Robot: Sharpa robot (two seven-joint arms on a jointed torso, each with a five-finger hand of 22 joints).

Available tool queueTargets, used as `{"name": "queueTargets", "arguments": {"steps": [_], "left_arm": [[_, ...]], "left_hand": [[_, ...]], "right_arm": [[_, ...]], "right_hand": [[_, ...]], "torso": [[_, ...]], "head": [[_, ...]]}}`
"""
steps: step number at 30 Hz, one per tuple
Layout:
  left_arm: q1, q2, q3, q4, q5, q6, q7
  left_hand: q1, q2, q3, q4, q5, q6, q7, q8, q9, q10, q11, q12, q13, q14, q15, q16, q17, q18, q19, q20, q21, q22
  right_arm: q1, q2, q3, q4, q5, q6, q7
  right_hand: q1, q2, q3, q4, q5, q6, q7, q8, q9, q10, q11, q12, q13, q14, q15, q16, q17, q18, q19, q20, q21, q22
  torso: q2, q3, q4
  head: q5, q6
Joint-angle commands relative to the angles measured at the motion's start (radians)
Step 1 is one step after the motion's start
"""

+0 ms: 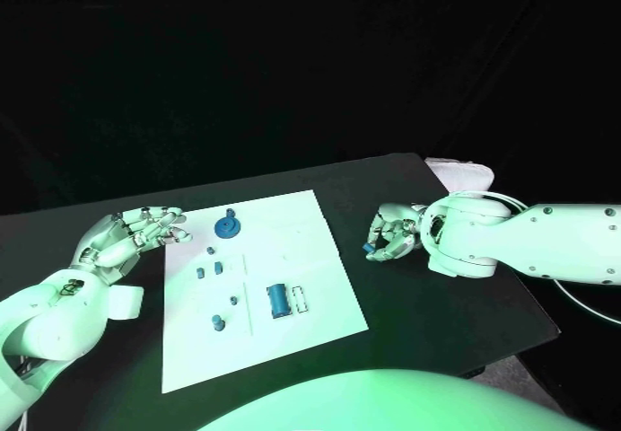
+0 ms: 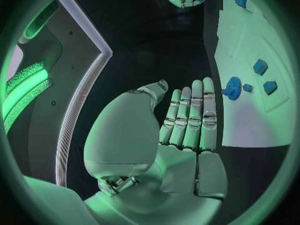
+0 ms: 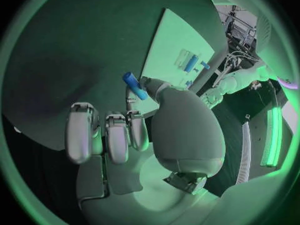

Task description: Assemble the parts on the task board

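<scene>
On the left side of the table my left hand (image 1: pixel 129 235) hovers just off the task board's (image 1: pixel 317 296) left edge, palm tilted, fingers partly bent and pressed side by side, holding nothing. The left wrist view shows the same: fingers (image 2: pixel 194 115) lined up together, nothing in the palm, with the gear-shaped blue part (image 2: pixel 232 88) just beyond the fingertips on the board.

Moving right across the board: gear part near the top left corner, a few small blue pieces (image 1: pixel 204 271) down the middle, a blue cylinder (image 1: pixel 277 299) lying near the bottom beside a pale slot or outline (image 1: pixel 301 299). I can't tell whether any of them are seated.

Right of the board, over bare black table (image 1: pixel 427 305), my right hand (image 1: pixel 392 233) is pinching a short blue pin (image 3: pixel 134 85) between thumb and one finger, other fingers curled below. The pin is clear of the board, in the air as far as I can judge.

My read: step in hand is carrying this pin to its socket. Next move needs the right hand brought left over the board, pin turned upright, lined up with its hole, then pushed down. Which hole, I can't make out from here.
</scene>
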Motion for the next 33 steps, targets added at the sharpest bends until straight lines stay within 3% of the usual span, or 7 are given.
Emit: {"name": "queueTargets", "arguments": {"steps": [1, 2, 5, 10, 16, 19, 33], "left_arm": [[0.000, 0.002, 0.000, 0.003, -0.003, 0.016, 0.001], [0.000, 0.002, 0.000, 0.004, -0.004, 0.017, 0.001], [0.000, 0.003, 0.000, 0.005, -0.004, 0.020, 0.000], [0.000, 0.003, 0.000, 0.006, -0.004, 0.023, -0.003], [0.000, 0.002, 0.000, 0.008, -0.005, 0.025, -0.005], [0.000, 0.003, 0.000, 0.009, -0.006, 0.027, -0.006], [0.000, -0.001, 0.000, 0.012, -0.014, 0.031, -0.011]], "left_hand": [[0.010, 0.004, -0.001, -0.007, 0.002, -0.004, 0.002, 0.006, -0.002, -0.008, 0.001, 0.006, 0.001, -0.007, 0.001, 0.003, 0.001, -0.004, 0.003, 0.006, -0.006, -0.001], [0.010, 0.004, -0.001, -0.007, 0.002, -0.004, 0.002, 0.006, -0.002, -0.008, 0.001, 0.006, 0.001, -0.007, 0.001, 0.003, 0.001, -0.004, 0.003, 0.006, -0.006, -0.001], [0.010, 0.004, -0.001, -0.007, 0.002, -0.004, 0.002, 0.006, -0.002, -0.008, 0.001, 0.006, 0.001, -0.007, 0.001, 0.003, 0.001, -0.004, 0.003, 0.006, -0.006, -0.001], [0.010, 0.003, -0.001, -0.007, 0.002, -0.005, 0.003, 0.006, -0.002, -0.008, 0.002, 0.006, 0.001, -0.007, 0.001, 0.003, 0.002, -0.004, 0.003, 0.006, -0.007, -0.002], [0.009, 0.003, -0.002, -0.007, 0.002, -0.007, 0.004, 0.005, -0.003, -0.010, 0.003, 0.005, 0.000, -0.008, 0.002, 0.003, 0.002, -0.004, 0.003, 0.006, -0.007, -0.002], [0.009, 0.003, -0.002, -0.007, 0.002, -0.007, 0.004, 0.005, -0.003, -0.010, 0.003, 0.005, 0.000, -0.008, 0.002, 0.003, 0.002, -0.004, 0.003, 0.006, -0.007, -0.002], [0.008, 0.002, -0.002, -0.007, 0.002, -0.009, 0.005, 0.004, -0.003, -0.011, 0.003, 0.005, 0.000, -0.009, 0.002, 0.003, 0.002, -0.004, 0.003, 0.006, -0.008, -0.002]], "right_arm": [[-0.002, 0.041, 0.000, 0.014, 0.035, -0.030, 0.022], [-0.003, 0.058, 0.000, 0.014, 0.038, -0.032, 0.024], [-0.012, 0.108, -0.001, 0.011, 0.044, -0.036, 0.027], [-0.043, 0.180, -0.001, -0.006, 0.048, -0.041, 0.028], [-0.074, 0.242, -0.001, -0.027, 0.050, -0.057, 0.020], [-0.085, 0.272, -0.001, -0.038, 0.051, -0.062, 0.008], [-0.107, 0.324, 0.000, -0.068, 0.067, -0.089, -0.059]], "right_hand": [[-0.015, 0.001, -0.005, 0.004, -0.008, 0.005, -0.001, 0.007, -0.002, 0.064, -0.006, 0.000, 0.210, 0.103, -0.006, 0.004, 0.263, -0.016, 0.075, -0.009, -0.004, 0.214], [-0.017, 0.002, -0.006, 0.005, -0.010, 0.005, -0.001, 0.007, -0.002, 0.063, -0.006, -0.002, 0.209, 0.102, -0.006, 0.004, 0.263, -0.016, 0.075, -0.009, -0.007, 0.214], [-0.027, 0.006, -0.010, 0.011, -0.020, 0.006, -0.002, 0.009, -0.005, 0.061, -0.007, -0.007, 0.206, 0.102, -0.006, 0.001, 0.260, -0.016, 0.074, -0.009, -0.008, 0.213], [-0.039, 0.014, -0.016, 0.021, -0.037, 0.008, -0.003, 0.012, -0.009, 0.059, -0.008, -0.012, 0.204, 0.101, -0.007, -0.001, 0.258, -0.015, 0.074, -0.009, -0.010, 0.213], [-0.045, 0.018, -0.019, 0.026, -0.039, 0.010, -0.003, 0.014, -0.010, 0.061, -0.008, -0.010, 0.206, 0.101, -0.008, 0.000, 0.259, -0.016, 0.074, -0.010, -0.009, 0.213], [-0.054, 0.018, -0.034, 0.030, -0.013, 0.011, -0.004, 0.017, -0.014, 0.062, -0.009, -0.008, 0.207, 0.102, -0.008, 0.000, 0.260, -0.016, 0.074, -0.011, -0.008, 0.213], [-0.095, 0.032, -0.075, 0.069, -0.040, 0.015, -0.004, 0.026, -0.026, 0.069, -0.009, 0.005, 0.215, 0.103, -0.009, 0.004, 0.263, -0.018, 0.076, -0.011, 0.006, 0.216]], "torso": [[0.000, 0.0008, -0.0017], [-0.001, -0.0002, -0.0012], [0.000, -0.0007, 0.0001], [0.002, -0.0008, 0.0019], [0.002, 0.0025, -0.0001], [0.002, 0.0028, 0.0006], [0.002, 0.0021, 0.0001]], "head": [[0.019, 0.000], [0.029, 0.003], [0.041, 0.002], [0.068, 0.000], [0.109, -0.010], [0.117, -0.013], [0.136, -0.022]]}}
